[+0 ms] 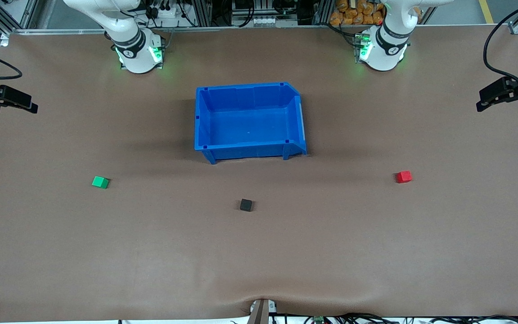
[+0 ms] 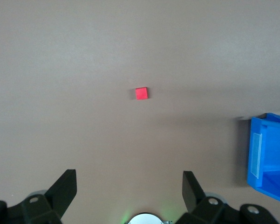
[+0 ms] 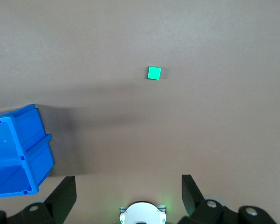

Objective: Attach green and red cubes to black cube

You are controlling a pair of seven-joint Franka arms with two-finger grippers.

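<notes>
The black cube [image 1: 246,205] sits mid-table, nearer the front camera than the blue bin. The green cube [image 1: 100,182] [image 3: 154,73] lies toward the right arm's end, and the red cube [image 1: 404,177] [image 2: 141,93] toward the left arm's end. All three stand apart on the brown mat. My right gripper [image 1: 30,106] [image 3: 129,191] hangs high over the right arm's end of the table, open and empty. Over the left arm's end my left gripper [image 1: 481,104] [image 2: 129,186] hangs just as high, also open with nothing in it.
A large blue plastic bin [image 1: 205,119] [image 2: 270,154] [image 3: 35,140] stands empty between the two arm bases and the cubes. A grey post stands at the table edge nearest the front camera.
</notes>
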